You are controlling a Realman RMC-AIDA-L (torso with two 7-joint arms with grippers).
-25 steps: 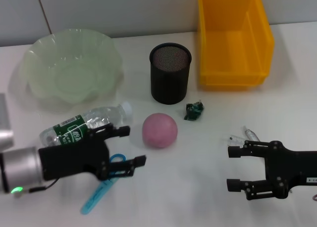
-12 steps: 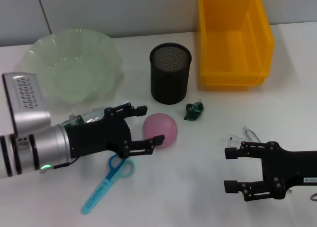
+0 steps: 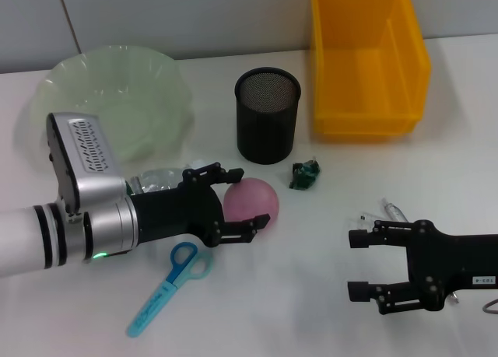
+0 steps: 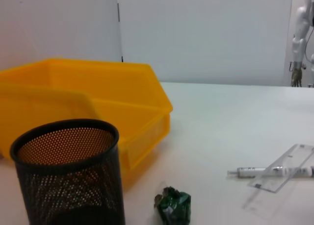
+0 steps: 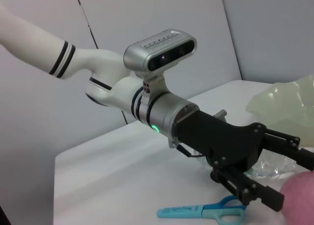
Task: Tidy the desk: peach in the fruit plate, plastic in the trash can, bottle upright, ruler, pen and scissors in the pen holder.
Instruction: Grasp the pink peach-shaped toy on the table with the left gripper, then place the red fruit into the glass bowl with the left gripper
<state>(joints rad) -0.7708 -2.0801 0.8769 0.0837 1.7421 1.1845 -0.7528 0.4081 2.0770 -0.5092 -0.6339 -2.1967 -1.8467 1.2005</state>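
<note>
A pink peach lies on the white table in front of the black mesh pen holder. My left gripper is open, with one finger on each side of the peach; it also shows in the right wrist view next to the peach. The clear bottle lies on its side, mostly hidden behind my left arm. Blue scissors lie near the front. A green plastic scrap lies right of the peach. The pen and clear ruler lie near my open, empty right gripper.
A pale green fruit plate stands at the back left. A yellow bin stands at the back right, next to the pen holder. The plastic scrap also shows in the left wrist view, and the scissors in the right wrist view.
My left gripper has moved right, from over the scissors and bottle to the peach, and its fingers now straddle it. My right gripper has drifted slightly left.
</note>
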